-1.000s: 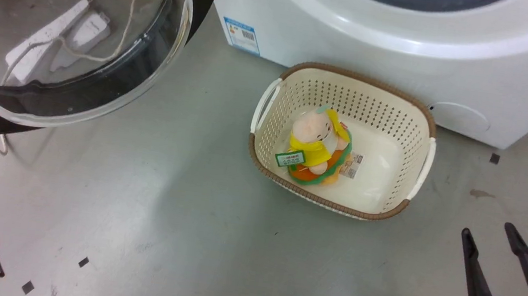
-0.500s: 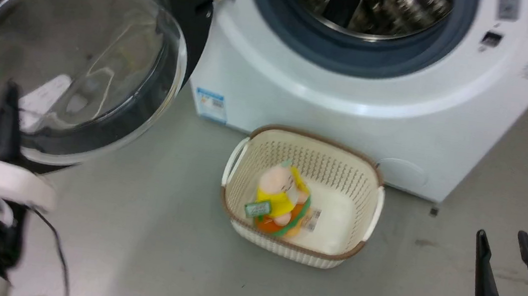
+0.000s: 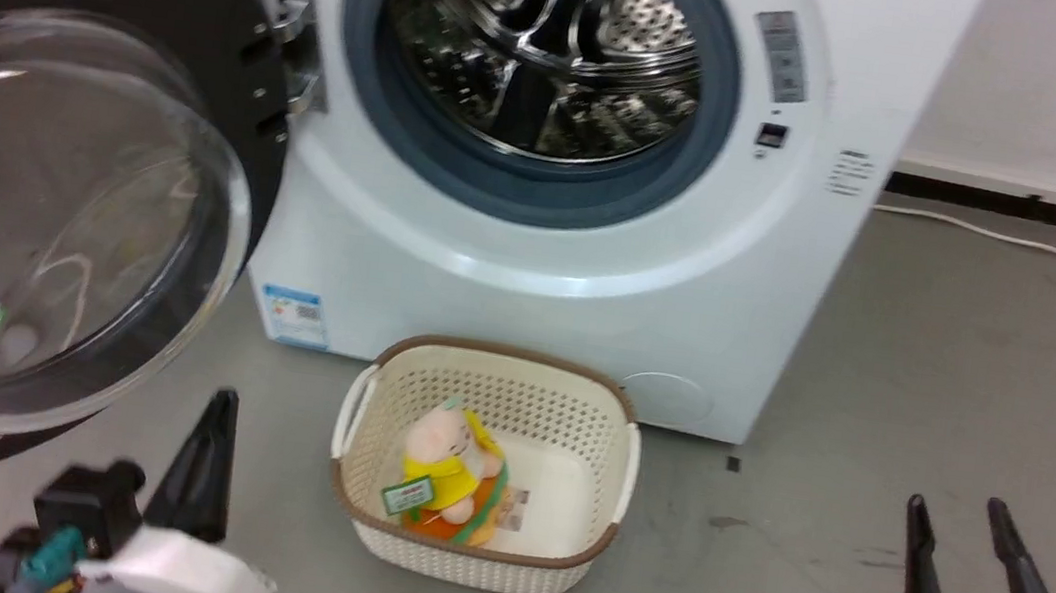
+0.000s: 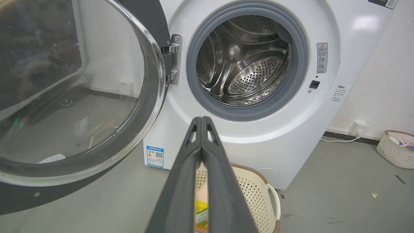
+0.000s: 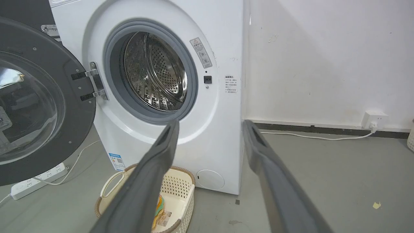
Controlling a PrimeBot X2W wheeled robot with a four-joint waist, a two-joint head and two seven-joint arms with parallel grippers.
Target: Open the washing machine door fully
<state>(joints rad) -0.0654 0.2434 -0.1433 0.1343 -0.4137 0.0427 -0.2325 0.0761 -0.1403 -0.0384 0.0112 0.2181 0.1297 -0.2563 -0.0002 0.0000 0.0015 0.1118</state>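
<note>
Head view: the washing machine door [image 3: 65,210] runs off the left edge of the frame, so its far rim is cut off. The left gripper [image 3: 223,400] sits low at the left, blurred, and reads as a single dark blade there. The left wrist view settles it: the left gripper [image 4: 202,120] has both fingers pressed flat together, with nothing between them. These fingers cover most of the basket [image 4: 255,191] and all but a strip of the plush toy [image 4: 201,207]. The glass is clear, so what lies behind it (floor, cable, a pale block) shows through.

The door hangs on a metal hinge [image 3: 302,47] at the left side of the opening. It is swung well clear of the washing machine [image 3: 532,267], to its left. It is a glossy black disc, and its bulging clear bowl faces the cameras. The grey rubber ring and the perforated steel drum [image 3: 558,48] are fully exposed.

The right gripper [image 3: 956,505] is at the lower right over bare floor, fingers spread and holding nothing.

The basket stands on the floor just before the washer's front. The toy lies inside it, toward its left wall.
</note>
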